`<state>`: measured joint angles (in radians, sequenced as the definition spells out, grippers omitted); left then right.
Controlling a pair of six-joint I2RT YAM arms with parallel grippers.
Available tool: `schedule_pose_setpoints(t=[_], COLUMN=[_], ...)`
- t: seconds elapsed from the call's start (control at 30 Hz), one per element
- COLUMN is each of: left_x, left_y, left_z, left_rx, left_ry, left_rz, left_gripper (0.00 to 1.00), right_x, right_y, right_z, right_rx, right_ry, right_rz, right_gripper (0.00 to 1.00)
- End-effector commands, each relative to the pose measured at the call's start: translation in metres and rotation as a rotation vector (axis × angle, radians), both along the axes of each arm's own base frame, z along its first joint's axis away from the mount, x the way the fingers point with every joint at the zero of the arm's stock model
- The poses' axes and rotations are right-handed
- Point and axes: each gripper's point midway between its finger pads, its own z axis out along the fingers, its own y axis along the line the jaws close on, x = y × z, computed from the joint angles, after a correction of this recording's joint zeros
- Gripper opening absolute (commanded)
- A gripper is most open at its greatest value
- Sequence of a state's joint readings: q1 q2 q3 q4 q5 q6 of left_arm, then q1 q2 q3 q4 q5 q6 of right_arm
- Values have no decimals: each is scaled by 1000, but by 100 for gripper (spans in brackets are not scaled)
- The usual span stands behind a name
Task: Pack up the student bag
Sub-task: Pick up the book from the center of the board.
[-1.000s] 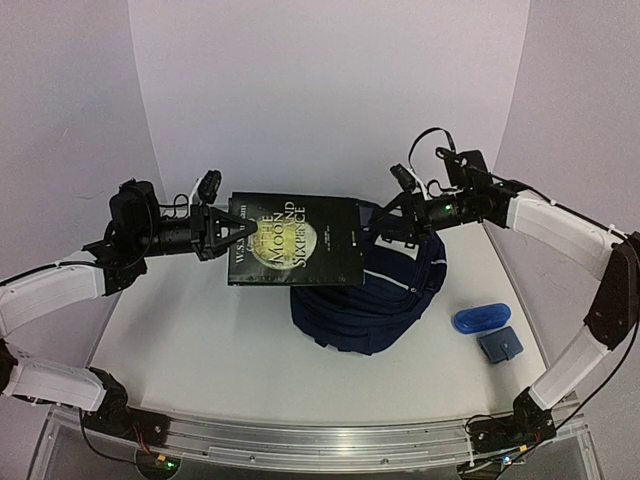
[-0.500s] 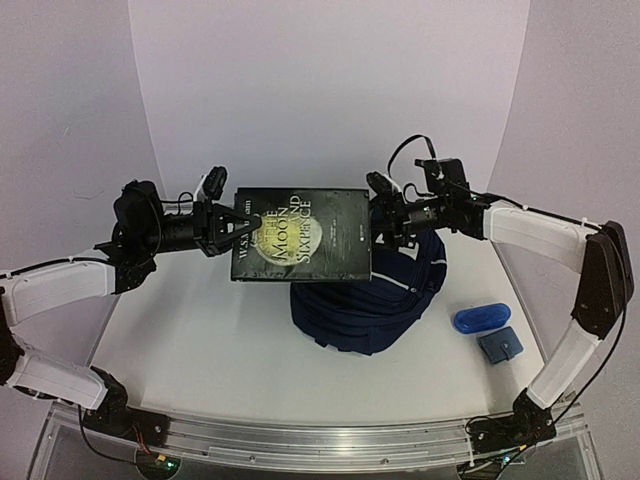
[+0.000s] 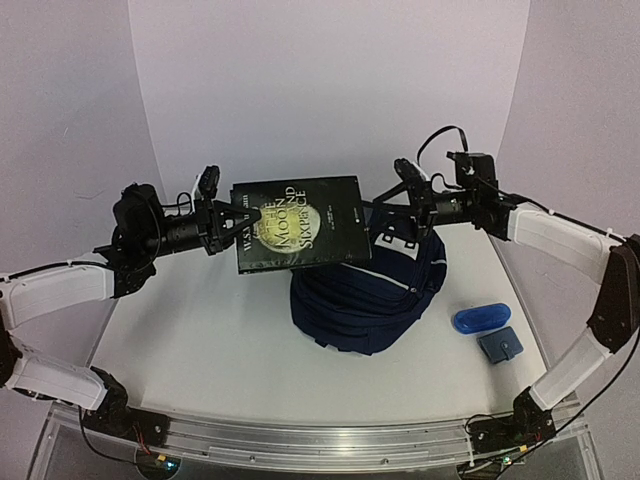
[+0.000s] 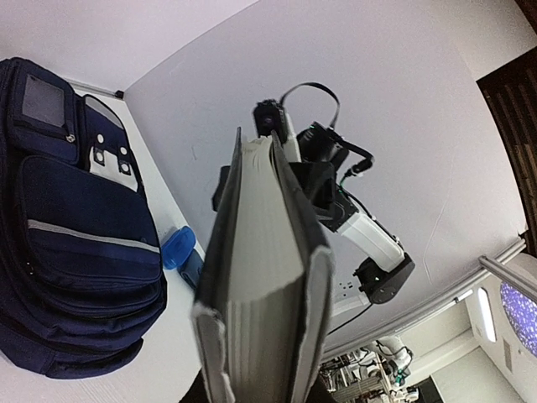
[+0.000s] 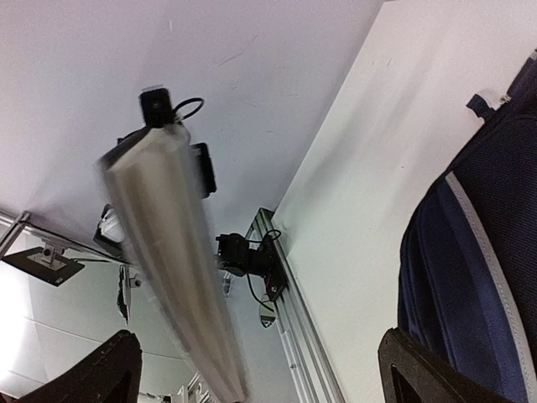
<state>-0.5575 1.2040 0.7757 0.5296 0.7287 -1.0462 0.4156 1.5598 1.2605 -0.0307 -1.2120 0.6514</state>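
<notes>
A dark hardback book (image 3: 300, 225) with a yellow moon on its cover hangs flat in the air, over the left part of the student bag (image 3: 375, 300). My left gripper (image 3: 238, 222) is shut on the book's left edge, and in the left wrist view its fingers clamp both covers of the book (image 4: 264, 269). The navy student bag (image 4: 75, 218) lies on the table with its front pocket up. My right gripper (image 3: 388, 218) stands open just off the book's right edge. In the right wrist view the blurred book (image 5: 172, 252) passes between the wide-apart fingers (image 5: 419, 369), untouched.
A small blue pouch (image 3: 481, 317) and a small blue-grey square item (image 3: 499, 345) lie on the table right of the bag. The white table (image 3: 200, 340) ends at a metal rail (image 3: 320, 440) along its near edge. Curved white walls close in the back.
My right gripper came in to the book's right edge half a second ago and has since drawn back a little to the right. The book has risen slightly in the left gripper.
</notes>
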Motion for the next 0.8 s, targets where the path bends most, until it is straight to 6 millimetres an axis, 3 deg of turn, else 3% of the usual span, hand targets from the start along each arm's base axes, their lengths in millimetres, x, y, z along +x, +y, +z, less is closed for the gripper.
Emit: schedule_pose_setpoints(t=[0.0, 0.13, 0.37, 0.47, 0.6, 0.77], left_x=[3, 5, -6, -11, -14, -15], left_y=[2, -6, -10, -8, -4, -4], left_z=[44, 45, 51, 53, 55, 57], left_rx=[-134, -176, -206, -196, -158, -132], left_ry=[-125, -119, -132, -145, -163, -168], left_rz=[19, -38, -116, -124, -95, -89], left_gripper=[0, 0, 0, 0, 0, 0], right_x=[-25, -26, 0, 12, 28, 34], right_y=[9, 24, 40, 38, 22, 9], right_z=[22, 10, -13, -26, -49, -54], right_rx=[55, 32, -22, -70, -225, -304], right_ry=[-95, -95, -70, -58, -99, -136], right_rz=[75, 82, 20, -36, -136, -188], right_gripper=[98, 98, 98, 98, 98, 98])
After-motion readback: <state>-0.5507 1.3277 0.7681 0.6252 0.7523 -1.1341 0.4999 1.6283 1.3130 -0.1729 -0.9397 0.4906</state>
